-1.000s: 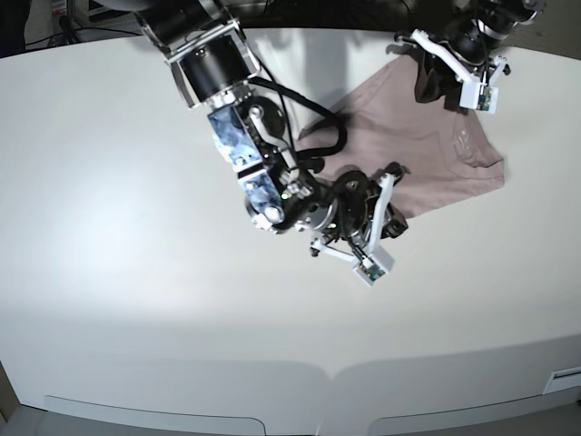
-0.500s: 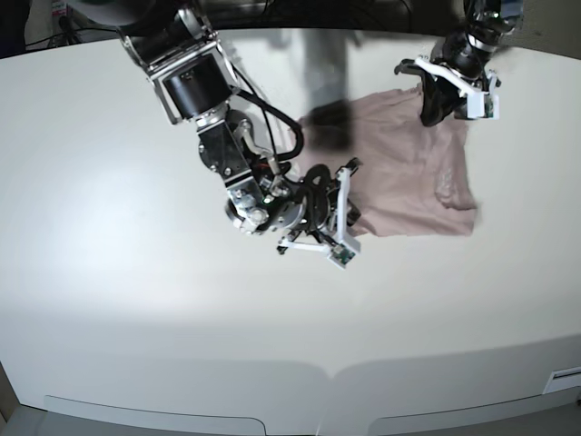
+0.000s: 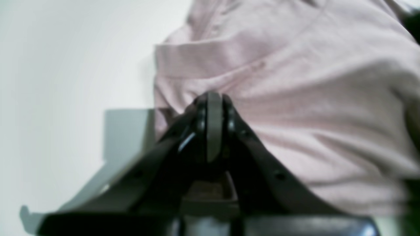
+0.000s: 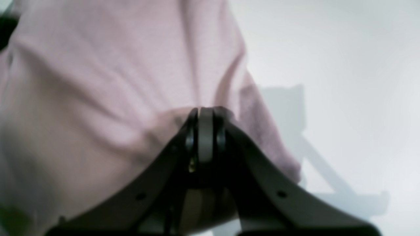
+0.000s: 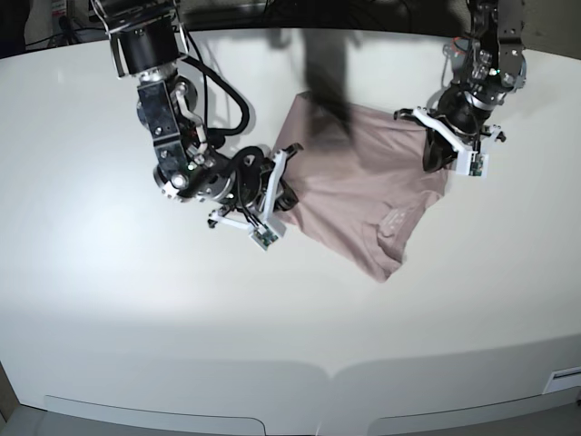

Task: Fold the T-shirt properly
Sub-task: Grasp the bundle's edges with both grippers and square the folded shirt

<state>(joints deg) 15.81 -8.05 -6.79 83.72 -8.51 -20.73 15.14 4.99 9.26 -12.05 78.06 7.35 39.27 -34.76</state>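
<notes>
Base view: pink-mauve T-shirt (image 5: 359, 195) lies rumpled, pale label showing.

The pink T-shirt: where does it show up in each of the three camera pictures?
Base view: the T-shirt lies upper middle on the white table.
Left wrist view: it fills the right side.
Right wrist view: it fills the left side.
Shared landmark: the white table beside the cloth.

You had a plain white table (image 5: 109, 300) with a curved front edge and dark cables (image 5: 222, 86).
</notes>
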